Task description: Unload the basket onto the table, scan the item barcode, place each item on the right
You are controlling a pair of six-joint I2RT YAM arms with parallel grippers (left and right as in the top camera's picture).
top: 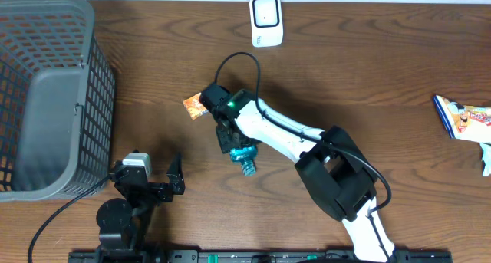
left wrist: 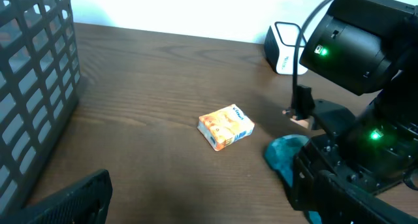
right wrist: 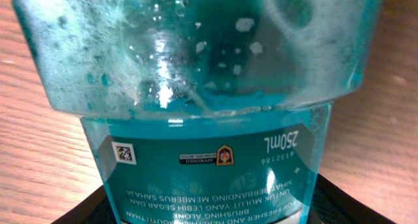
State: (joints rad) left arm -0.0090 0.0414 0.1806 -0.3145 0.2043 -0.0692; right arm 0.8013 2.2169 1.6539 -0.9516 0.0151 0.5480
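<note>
A teal mouthwash bottle (top: 244, 156) lies on the wooden table, cap toward the front. My right gripper (top: 232, 139) is down over it with a black finger pressed against each side. In the right wrist view the bottle (right wrist: 209, 87) fills the frame, its back label upside down with a small square code at the left, and the right gripper (right wrist: 210, 185) is shut on it. The white scanner (top: 266, 20) stands at the table's back edge. My left gripper (top: 151, 173) rests open near the front left, holding nothing.
A grey mesh basket (top: 46, 102) takes up the left side. A small orange box (top: 193, 106) lies just left of the right wrist, also seen in the left wrist view (left wrist: 226, 127). A colourful packet (top: 460, 117) lies at the right edge.
</note>
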